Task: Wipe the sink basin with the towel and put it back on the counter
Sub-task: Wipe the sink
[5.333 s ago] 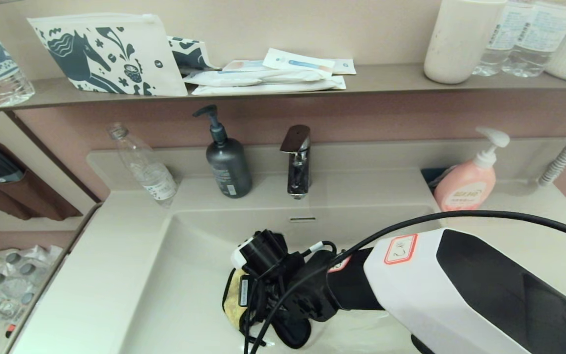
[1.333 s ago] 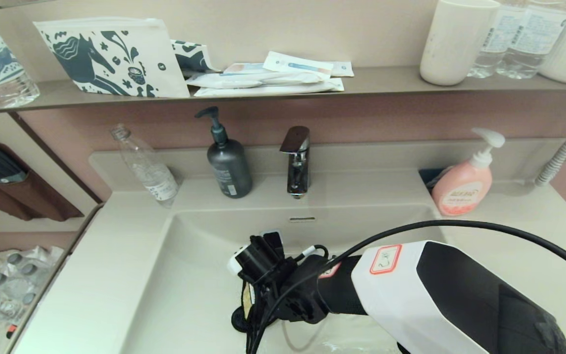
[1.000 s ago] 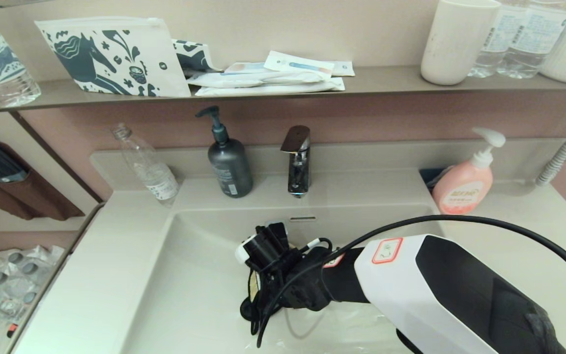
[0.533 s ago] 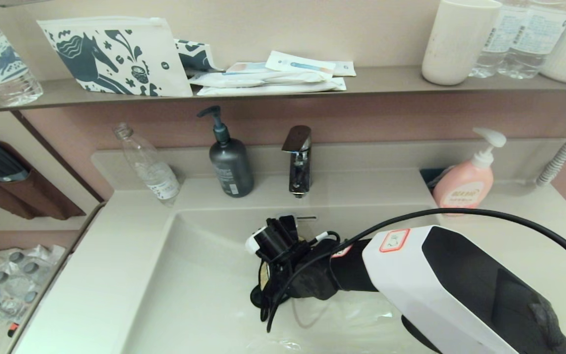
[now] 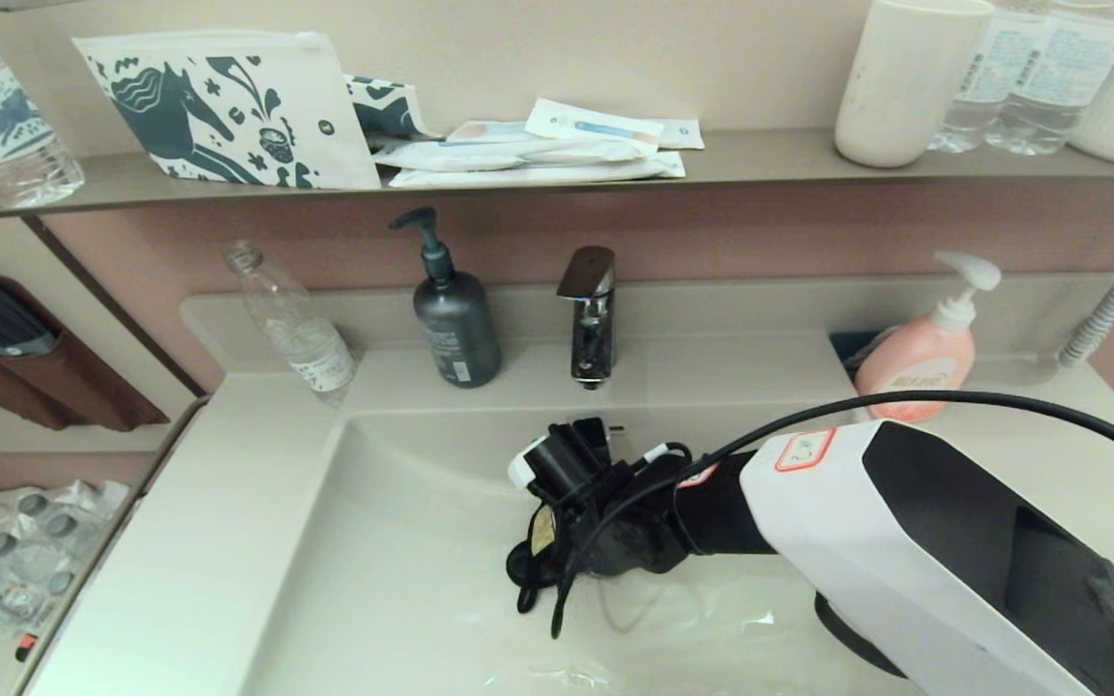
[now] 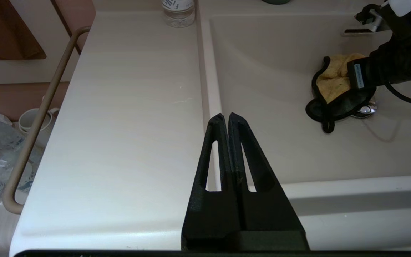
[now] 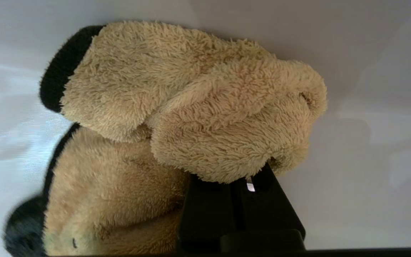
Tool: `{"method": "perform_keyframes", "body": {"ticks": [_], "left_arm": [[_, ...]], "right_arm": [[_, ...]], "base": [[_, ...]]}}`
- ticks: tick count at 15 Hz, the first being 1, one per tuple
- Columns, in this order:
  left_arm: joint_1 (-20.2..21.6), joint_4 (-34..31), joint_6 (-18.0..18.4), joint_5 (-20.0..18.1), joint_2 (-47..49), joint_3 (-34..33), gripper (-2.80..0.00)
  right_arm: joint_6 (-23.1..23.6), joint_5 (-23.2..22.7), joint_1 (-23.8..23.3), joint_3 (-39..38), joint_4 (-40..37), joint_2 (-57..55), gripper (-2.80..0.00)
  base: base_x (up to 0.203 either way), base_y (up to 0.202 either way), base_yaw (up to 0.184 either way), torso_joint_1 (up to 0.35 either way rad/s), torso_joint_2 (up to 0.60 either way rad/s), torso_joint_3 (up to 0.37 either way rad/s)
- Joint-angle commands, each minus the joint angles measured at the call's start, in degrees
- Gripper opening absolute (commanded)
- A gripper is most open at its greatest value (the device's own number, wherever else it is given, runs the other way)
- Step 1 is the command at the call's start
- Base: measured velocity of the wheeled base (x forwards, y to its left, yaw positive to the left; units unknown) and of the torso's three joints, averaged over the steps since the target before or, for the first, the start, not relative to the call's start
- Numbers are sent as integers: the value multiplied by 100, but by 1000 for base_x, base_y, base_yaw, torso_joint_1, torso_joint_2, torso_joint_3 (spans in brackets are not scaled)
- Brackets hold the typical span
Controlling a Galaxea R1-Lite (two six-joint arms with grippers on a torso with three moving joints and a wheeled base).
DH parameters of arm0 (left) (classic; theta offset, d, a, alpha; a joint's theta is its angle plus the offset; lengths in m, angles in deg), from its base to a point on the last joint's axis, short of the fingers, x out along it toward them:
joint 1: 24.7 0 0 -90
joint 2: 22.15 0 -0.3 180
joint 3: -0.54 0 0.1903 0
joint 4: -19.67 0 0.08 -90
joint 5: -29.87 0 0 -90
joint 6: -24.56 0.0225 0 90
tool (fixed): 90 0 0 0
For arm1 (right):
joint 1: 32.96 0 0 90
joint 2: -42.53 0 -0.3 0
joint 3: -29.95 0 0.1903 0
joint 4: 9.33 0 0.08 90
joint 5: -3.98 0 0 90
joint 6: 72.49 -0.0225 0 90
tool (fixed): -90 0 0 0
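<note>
Fluffy mustard towel (image 7: 177, 117): black trim, bunched in folds, pressed on the basin (image 5: 393, 570) floor by the drain.
Right gripper (image 7: 241, 185): jaws clamped on towel.
Left gripper (image 6: 227, 119): jaws together, over the counter (image 6: 120, 117) edge.

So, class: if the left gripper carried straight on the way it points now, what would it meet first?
Probably the counter at its edge with the sink basin: the shut left gripper points there, though its height above is unclear.

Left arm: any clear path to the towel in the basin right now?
Probably yes. The left gripper hovers shut over the counter edge, with bare sink basin between it and the towel. But the right gripper already clamps it.
</note>
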Motion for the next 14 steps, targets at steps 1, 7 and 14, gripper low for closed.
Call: {"method": "perform_keyframes", "body": {"ticks": [1, 7, 14], "left_arm": [[1, 2, -1, -3, 4, 0, -280], [1, 2, -1, -3, 4, 0, -280], [1, 2, -1, -3, 4, 0, -280]], "right_arm": [[-10, 45, -28, -239, -72, 162, -280], [-18, 74, -148, -1453, -44, 715, -280], [-27, 82, -95, -2338, -26, 1282, -280]], "base": [[0, 0, 0, 0, 0, 0], [0, 0, 0, 0, 0, 0], [0, 0, 0, 0, 0, 0]]}}
